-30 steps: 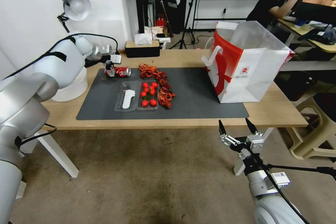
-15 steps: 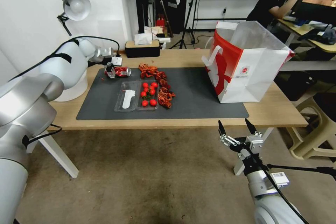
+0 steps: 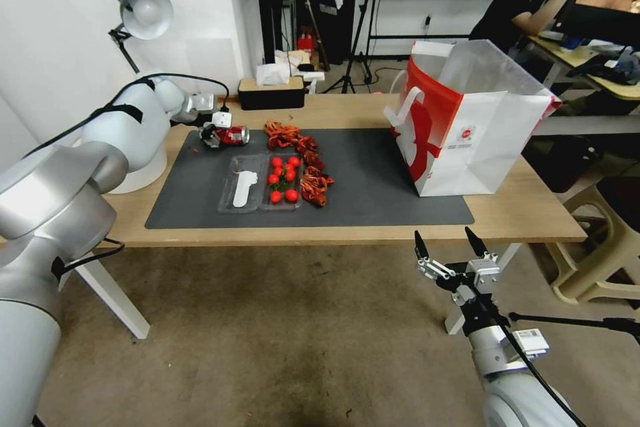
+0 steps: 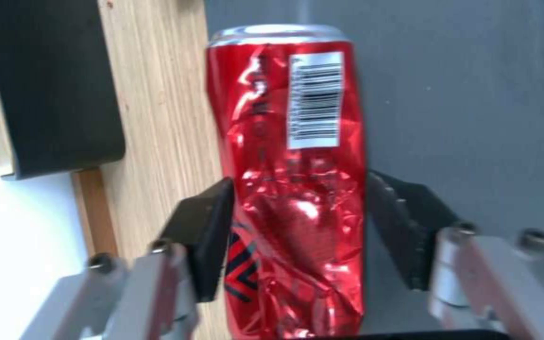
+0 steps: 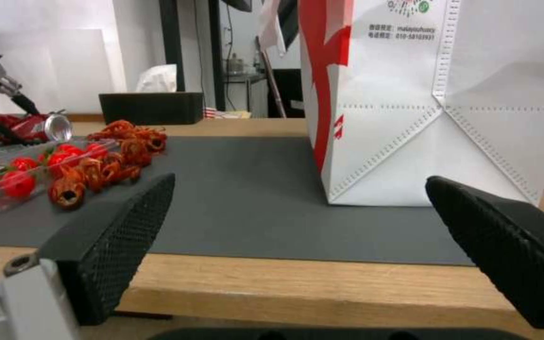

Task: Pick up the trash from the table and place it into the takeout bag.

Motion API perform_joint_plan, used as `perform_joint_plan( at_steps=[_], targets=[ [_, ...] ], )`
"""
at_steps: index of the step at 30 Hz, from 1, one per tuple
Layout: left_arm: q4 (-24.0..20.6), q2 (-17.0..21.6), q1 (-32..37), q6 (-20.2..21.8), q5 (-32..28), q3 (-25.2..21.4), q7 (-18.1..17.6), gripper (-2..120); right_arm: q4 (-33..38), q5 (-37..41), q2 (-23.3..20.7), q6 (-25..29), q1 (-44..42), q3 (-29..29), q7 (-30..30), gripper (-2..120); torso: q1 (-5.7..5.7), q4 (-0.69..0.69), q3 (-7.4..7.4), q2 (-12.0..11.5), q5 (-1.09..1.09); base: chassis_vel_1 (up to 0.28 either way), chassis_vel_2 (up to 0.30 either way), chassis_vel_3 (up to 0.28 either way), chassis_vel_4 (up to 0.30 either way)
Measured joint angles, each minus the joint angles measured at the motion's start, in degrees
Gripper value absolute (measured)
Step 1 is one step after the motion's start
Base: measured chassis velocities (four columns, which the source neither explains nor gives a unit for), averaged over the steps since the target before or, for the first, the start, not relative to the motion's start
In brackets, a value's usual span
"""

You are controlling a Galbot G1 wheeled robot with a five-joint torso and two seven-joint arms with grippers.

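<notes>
- One crushed red aluminium can (image 4: 291, 189) lay on its side at the far left corner of the dark grey rectangular mat (image 3: 373, 180), between the black fingers (image 4: 203, 241) of the left gripper (image 3: 212, 135), which pressed its dented sides
- Half a second before, that gripper had hovered a little higher and further left; it had since dropped onto the can
- The right gripper (image 3: 448, 247) hung just in front of and above the light-wood table (image 3: 527, 213) edge, jaws wide apart
- Red cherry tomatoes in a clear plastic tray (image 3: 257, 183) and reddish peel scraps (image 3: 303, 160) lay between the can and the upright white-and-red paper takeout bag (image 3: 467, 127)
</notes>
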Motion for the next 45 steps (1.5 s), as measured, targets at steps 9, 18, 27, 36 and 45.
perform_joint_plan(
  at_steps=[9, 18, 27, 36, 45],
  targets=[
    [-1.18, 1.1, 0.43, -0.23, 0.19, -0.18, -0.09, 27, -0.12, -0.27, 0.3, 0.0, -0.13, -0.24, -0.06, 100, 0.0, -0.01, -0.01, 0.01, 0.02, 0.0, 0.0, 0.0, 0.0],
    [-2.95, 2.59, 1.26, -0.23, -0.31, -1.07, -0.55, 11, -0.09, -0.35, 0.32, -0.02, -0.17, -0.33, -0.1, 100, -0.01, 0.0, -0.02, 0.01, 0.01, 0.0, 0.0, 0.0, 0.0],
    [-7.43, 5.61, 1.08, 0.18, -3.62, -2.25, -0.48, 4, 0.05, -0.5, 0.42, -0.15, -0.11, -0.56, -0.15, 100, 0.0, 0.03, 0.02, -0.02, 0.0, 0.0, 0.0, 0.0, 0.0],
    [-13.73, 4.63, -4.1, -0.83, -13.18, -5.87, 1.22, 4, 0.06, -0.56, 0.33, -0.37, 0.1, -0.61, -0.16, 100, 0.0, 0.0, 0.01, -0.02, 0.03, 0.0, 0.0, 0.0, 0.0],
    [-22.86, 0.08, -9.71, 4.8, -32.91, -2.87, 1.55, 4, 0.11, -0.56, 0.55, -0.43, 0.09, -0.49, -0.14, 100, 0.0, -0.01, 0.0, -0.01, 0.03, 0.0, 0.0, 0.0, 0.0]
  ],
)
